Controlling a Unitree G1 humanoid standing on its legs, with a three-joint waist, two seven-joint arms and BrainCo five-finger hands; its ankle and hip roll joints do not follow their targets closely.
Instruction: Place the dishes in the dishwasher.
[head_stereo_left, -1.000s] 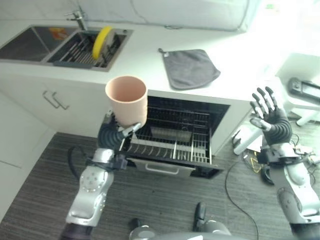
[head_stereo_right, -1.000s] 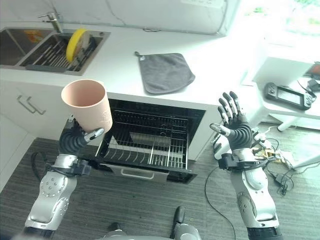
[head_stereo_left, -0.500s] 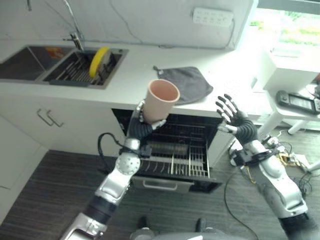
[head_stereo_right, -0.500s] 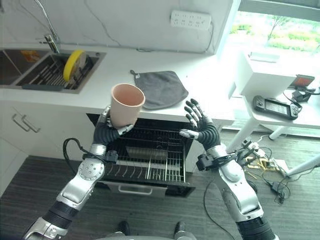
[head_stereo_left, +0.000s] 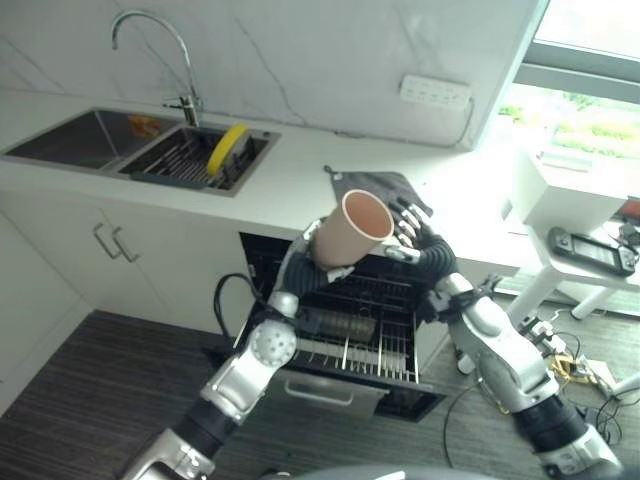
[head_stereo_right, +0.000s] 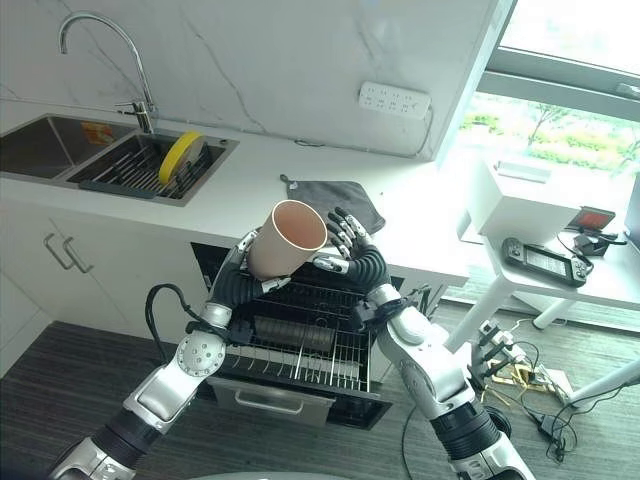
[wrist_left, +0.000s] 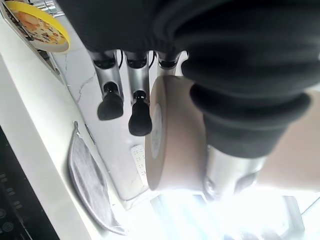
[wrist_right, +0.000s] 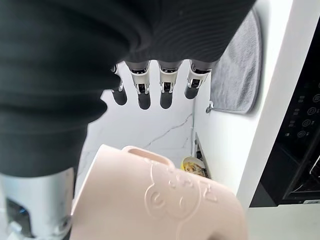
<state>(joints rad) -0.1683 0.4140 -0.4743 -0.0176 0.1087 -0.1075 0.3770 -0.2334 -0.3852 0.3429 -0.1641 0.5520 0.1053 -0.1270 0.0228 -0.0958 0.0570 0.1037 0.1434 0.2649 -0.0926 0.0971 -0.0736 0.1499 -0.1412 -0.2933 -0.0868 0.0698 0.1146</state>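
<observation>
A pink cup (head_stereo_left: 352, 228) is held up in front of the counter edge, above the open dishwasher's wire rack (head_stereo_left: 352, 335), mouth tilted up and to the right. My left hand (head_stereo_left: 303, 275) is shut on its lower part, and its fingers (wrist_left: 140, 117) lie along the cup's base (wrist_left: 175, 135). My right hand (head_stereo_right: 362, 264) is open, just right of the cup, with straight fingers (wrist_right: 167, 95) beside the cup. Whether they touch it is unclear. A yellow plate (head_stereo_right: 180, 156) stands in the sink's rack.
A grey cloth (head_stereo_right: 335, 194) lies on the white counter behind the cup. The sink with its tap (head_stereo_left: 150, 25) is at the left. At the right stands a white side table (head_stereo_right: 600, 285) with a dark controller (head_stereo_right: 545, 262). Cabinet handles (head_stereo_left: 110, 243) are below the sink.
The camera has shifted. My left hand carried the cup rightward over the dishwasher. My right hand came in from the right until it stood close against the cup.
</observation>
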